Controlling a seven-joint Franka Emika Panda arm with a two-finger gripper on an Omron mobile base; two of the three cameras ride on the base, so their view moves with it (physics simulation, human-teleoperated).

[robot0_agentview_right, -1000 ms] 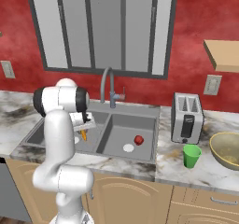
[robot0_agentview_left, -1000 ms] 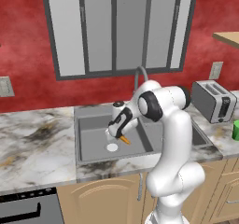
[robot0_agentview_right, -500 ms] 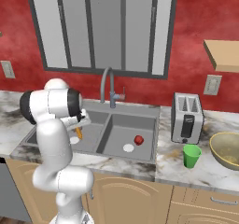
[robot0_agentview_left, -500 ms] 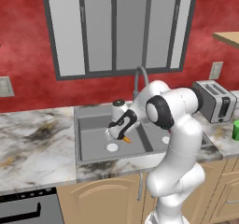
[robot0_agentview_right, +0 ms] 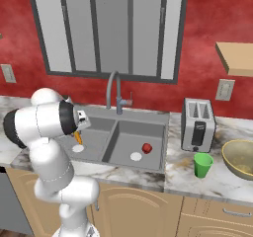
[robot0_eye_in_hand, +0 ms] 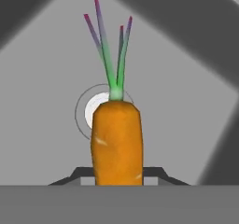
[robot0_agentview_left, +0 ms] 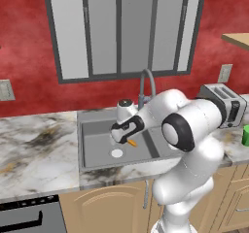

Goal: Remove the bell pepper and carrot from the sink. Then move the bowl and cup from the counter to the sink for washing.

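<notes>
- I see the gripper [robot0_agentview_left: 125, 139] over the left basin of the sink [robot0_agentview_left: 97, 155], above the round white drain [robot0_agentview_left: 116, 153].
- Jaws are narrow, clamped on the carrot [robot0_eye_in_hand: 116, 141]; in the hand view the two dark fingertips [robot0_eye_in_hand: 77, 174] sit at either side of the orange body, green top pointing away from the hand.
- Carrot is off the basin floor, the left drain [robot0_eye_in_hand: 95, 108] showing behind it in the hand view.
- In the left base view the orange tip pokes out just below the gripper; in the right base view it [robot0_agentview_right: 78, 138] hangs under the hand, above the left drain [robot0_agentview_right: 78, 148].
- Bell pepper [robot0_agentview_right: 147, 147] lies in the right basin, just beside the right drain [robot0_agentview_right: 136, 156].
- Green cup [robot0_agentview_right: 201, 164] stands upright on the marble counter [robot0_agentview_right: 197, 184], right of the sink, in front of the toaster [robot0_agentview_right: 198, 125].
- Bowl [robot0_agentview_right: 239, 158] sits on the counter right of the cup, near it but apart.
- Faucet [robot0_agentview_right: 115, 90] rises behind the basin divider.
</notes>
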